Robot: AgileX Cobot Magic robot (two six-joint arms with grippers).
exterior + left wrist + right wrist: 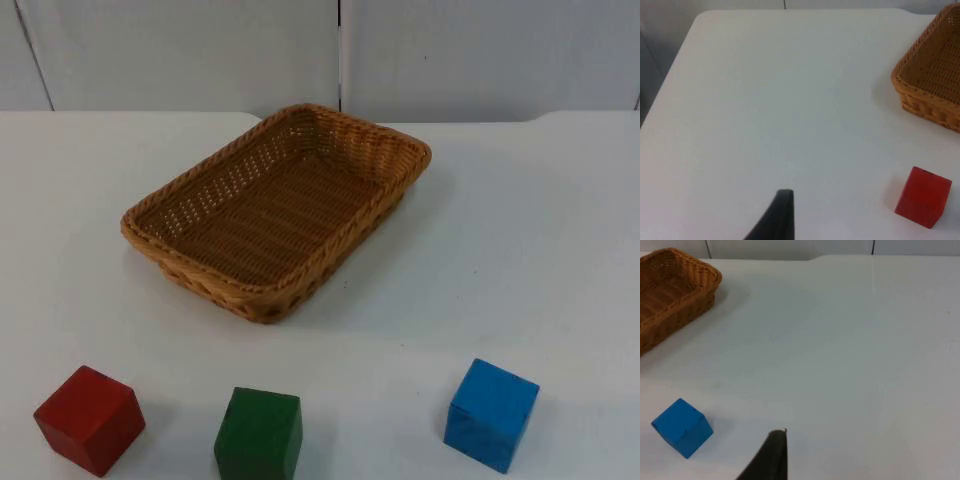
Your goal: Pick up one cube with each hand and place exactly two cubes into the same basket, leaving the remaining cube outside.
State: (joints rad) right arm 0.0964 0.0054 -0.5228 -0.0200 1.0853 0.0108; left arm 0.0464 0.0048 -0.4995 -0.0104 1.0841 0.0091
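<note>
Your wicker basket [278, 211] sits mid-worktop [540, 230] — red cube [89, 419], green cube [258, 435], blue cube [491, 414] along the front edge — each end effector's state: empty; whether open or closed, can't tell.

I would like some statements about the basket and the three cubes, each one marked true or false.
1. The basket has no cube inside it. True.
2. The green cube lies between the red cube and the blue cube in the top view. True.
3. The red cube touches the basket. False: bare table separates them.
4. The blue cube is stacked on the green cube. False: each cube sits alone on the table.
5. The left gripper is holding the red cube. False: in the left wrist view the cube rests on the table, apart from the fingertip.
6. The right gripper holds nothing from the table. True: the blue cube lies apart from its fingertip.
</note>
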